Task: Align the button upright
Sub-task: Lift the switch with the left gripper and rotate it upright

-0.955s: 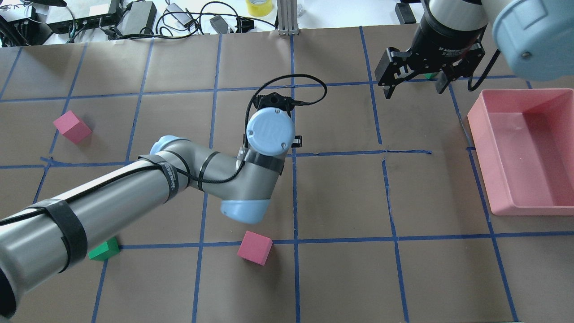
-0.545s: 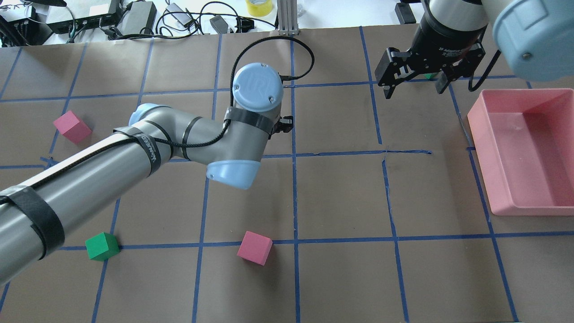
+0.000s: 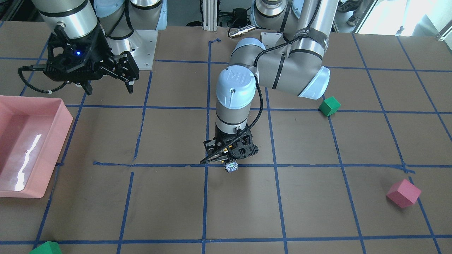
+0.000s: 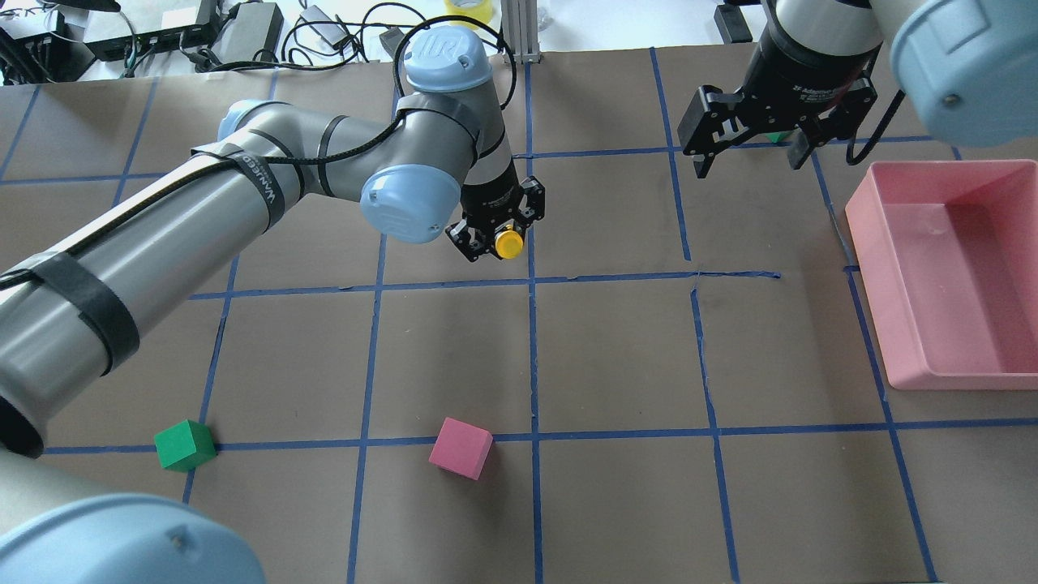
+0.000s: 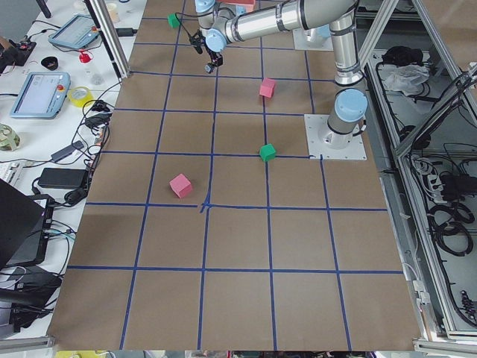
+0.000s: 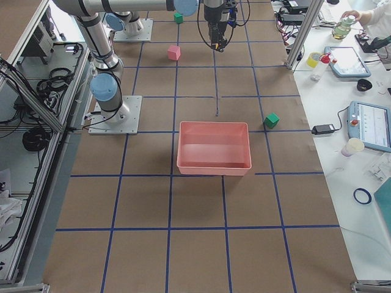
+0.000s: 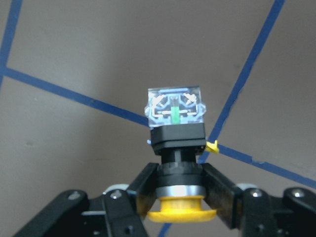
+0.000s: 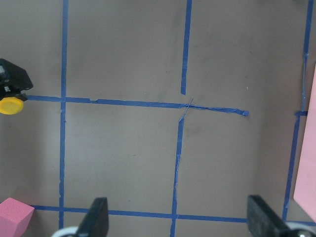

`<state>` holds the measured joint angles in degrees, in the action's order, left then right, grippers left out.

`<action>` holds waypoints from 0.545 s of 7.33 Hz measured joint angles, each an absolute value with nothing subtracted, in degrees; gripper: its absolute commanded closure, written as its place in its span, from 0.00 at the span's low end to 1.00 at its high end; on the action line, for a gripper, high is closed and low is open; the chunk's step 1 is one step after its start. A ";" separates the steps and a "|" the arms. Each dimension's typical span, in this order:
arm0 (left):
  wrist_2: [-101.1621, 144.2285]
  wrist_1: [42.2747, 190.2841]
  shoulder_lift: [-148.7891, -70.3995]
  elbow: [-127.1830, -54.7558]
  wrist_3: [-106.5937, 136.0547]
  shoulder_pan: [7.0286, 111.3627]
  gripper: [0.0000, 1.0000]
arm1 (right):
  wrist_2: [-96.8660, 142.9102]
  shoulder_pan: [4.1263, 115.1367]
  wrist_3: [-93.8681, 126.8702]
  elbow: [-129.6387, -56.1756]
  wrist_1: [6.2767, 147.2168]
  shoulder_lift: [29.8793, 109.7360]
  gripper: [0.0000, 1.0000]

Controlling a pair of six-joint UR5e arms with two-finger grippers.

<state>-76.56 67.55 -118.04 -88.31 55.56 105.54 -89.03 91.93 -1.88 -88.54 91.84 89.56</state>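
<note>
My left gripper (image 4: 496, 240) is shut on the button (image 4: 509, 243), gripping its black body just below the round yellow cap. In the left wrist view the fingers (image 7: 148, 185) clamp the button (image 7: 176, 143). The cap is nearest the camera and the clear, silvery terminal base points down at the brown table. In the front view the base (image 3: 232, 167) hangs under the left gripper (image 3: 229, 161) near a blue tape crossing. My right gripper (image 4: 746, 158) is open and empty, high at the back right. It also shows in the right wrist view (image 8: 180, 219).
A pink tray (image 4: 892, 341) stands at the right edge. A pink cube (image 4: 461, 448) and a green cube (image 4: 185, 444) lie near the front. Another green cube (image 4: 778, 136) peeks out behind the right gripper. Cables and devices lie beyond the table's far edge.
My left arm has swung toward the table's far side and its wrist has tilted. The gripper with the yellow-capped button now shows from above. The right arm has not moved.
</note>
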 measured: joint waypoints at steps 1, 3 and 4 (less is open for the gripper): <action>-69.03 68.11 -119.28 -88.09 60.27 102.73 1.00 | -89.03 91.93 -1.86 -88.54 91.83 89.56 0.00; -61.22 68.53 -121.27 -88.66 64.02 100.20 1.00 | -89.03 91.93 -1.85 -88.58 91.81 89.56 0.00; -58.74 68.55 -122.31 -89.09 64.48 99.86 1.00 | -89.03 91.93 -1.84 -88.59 91.78 89.56 0.00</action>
<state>-58.74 68.55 -122.31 -89.09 64.48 99.86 -89.03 91.93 -1.84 -88.59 91.78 89.56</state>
